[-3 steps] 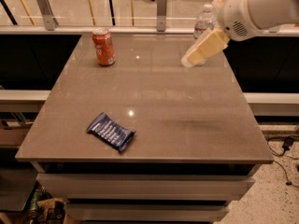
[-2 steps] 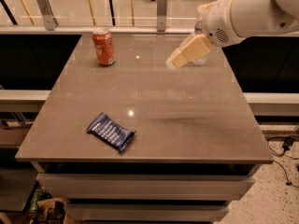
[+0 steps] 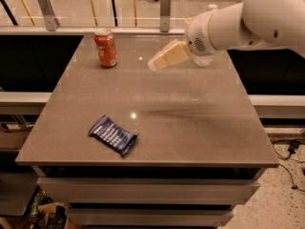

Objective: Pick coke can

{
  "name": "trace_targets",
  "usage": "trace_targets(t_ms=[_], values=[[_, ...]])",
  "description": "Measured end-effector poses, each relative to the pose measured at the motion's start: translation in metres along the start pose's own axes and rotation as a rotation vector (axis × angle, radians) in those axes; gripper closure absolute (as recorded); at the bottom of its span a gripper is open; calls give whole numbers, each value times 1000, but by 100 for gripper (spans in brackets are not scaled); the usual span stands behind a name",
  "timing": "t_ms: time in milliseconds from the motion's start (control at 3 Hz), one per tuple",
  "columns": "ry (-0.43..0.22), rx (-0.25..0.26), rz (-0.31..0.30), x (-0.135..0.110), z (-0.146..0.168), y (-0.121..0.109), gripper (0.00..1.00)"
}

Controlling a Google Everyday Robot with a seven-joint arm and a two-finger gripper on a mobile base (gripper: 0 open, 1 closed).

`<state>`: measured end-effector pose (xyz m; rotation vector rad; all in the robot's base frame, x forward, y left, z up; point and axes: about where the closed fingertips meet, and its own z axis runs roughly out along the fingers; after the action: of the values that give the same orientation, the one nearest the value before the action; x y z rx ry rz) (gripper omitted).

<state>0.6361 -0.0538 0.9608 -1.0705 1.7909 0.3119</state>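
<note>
Grey-brown stone-look table point(image 3: 190, 128) carries three loose things. Standing upright near its far left corner is the coke can point(image 3: 106, 48), red-orange with a silver top; the surface around it is bare, and it touches nothing else. Near the front left lies a flat blue snack packet point(image 3: 113, 134), skewed to the table edge and well apart from the can.

Coming in from the right, the white arm point(image 3: 248, 18) reaches over the far half of the table. Its cream-coloured gripper point(image 3: 162, 61) hangs above the surface, tilted down and pointing left toward the can, with open tabletop between the two. It holds nothing, and whether it is spread or pressed together cannot be told from this angle.

Just behind the wrist stands a clear plastic bottle point(image 3: 204, 60), mostly hidden by the arm; only its lower part and cap show, and its contents cannot be made out.

Beyond the far edge runs a glass barrier with metal posts point(image 3: 165, 4). On the speckled floor at the right lie dark cables point(image 3: 290, 147).
</note>
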Motion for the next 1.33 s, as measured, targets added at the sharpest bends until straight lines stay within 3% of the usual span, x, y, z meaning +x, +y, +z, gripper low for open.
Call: trace_targets(t_ms=[333, 667, 1000, 1333], values=[[-17, -22, 69, 3, 34, -1, 0], [-34, -69, 83, -17, 89, 22, 0], [-34, -69, 83, -17, 89, 22, 0], [-56, -82, 99, -16, 108, 20, 0]])
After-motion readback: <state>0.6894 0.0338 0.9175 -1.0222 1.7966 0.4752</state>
